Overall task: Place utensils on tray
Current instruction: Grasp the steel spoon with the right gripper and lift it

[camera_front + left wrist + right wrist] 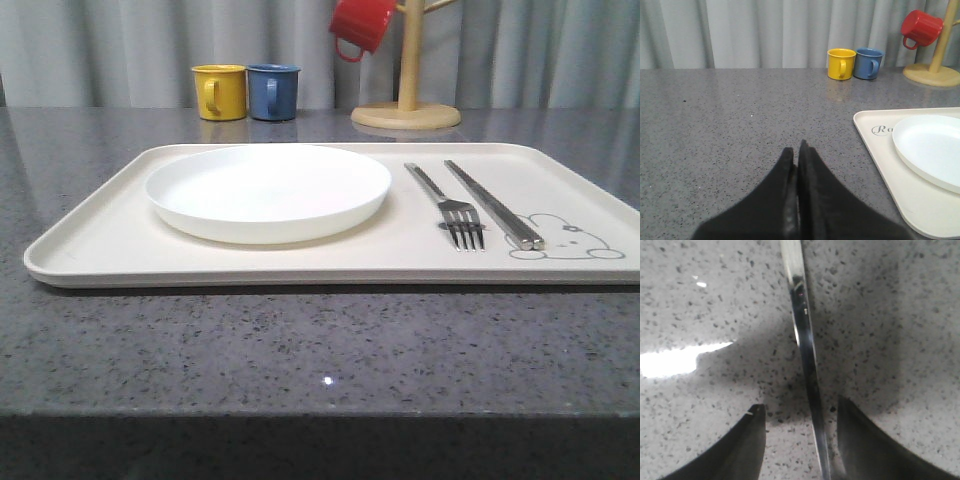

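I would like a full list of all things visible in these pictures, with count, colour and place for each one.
tray: 1, cream, on the grey table
plate: 1, white, on the tray's left part
fork: 1, silver, on the tray, right of the plate
chopsticks: 1 pair, silver, on the tray, right of the fork
metal handle: 1, silver, on the table between the right gripper's fingers
yellow mug: 1, far side of the table
blue mug: 1, beside the yellow mug
red mug: 1, hanging on the wooden stand
left gripper: black, shut, over the bare table
right gripper: black, open
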`<move>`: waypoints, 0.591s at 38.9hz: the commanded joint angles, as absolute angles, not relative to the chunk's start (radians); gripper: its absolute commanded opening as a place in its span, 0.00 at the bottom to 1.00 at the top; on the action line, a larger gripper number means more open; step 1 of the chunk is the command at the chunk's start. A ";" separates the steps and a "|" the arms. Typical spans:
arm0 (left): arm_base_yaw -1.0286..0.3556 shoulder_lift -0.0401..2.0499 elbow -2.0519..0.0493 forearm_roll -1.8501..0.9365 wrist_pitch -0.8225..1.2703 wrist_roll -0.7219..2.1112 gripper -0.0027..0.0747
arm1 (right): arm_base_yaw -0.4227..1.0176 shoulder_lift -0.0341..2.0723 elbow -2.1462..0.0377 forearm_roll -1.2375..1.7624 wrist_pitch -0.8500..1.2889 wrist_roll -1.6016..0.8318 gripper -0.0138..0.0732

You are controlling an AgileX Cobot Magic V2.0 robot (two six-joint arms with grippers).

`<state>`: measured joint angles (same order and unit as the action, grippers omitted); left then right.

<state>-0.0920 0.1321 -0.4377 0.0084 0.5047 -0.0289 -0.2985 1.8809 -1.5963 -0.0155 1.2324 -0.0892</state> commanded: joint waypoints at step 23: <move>-0.089 0.143 -0.463 0.000 0.422 -0.039 0.01 | -0.301 1.859 -1.618 -0.039 1.337 -0.099 0.33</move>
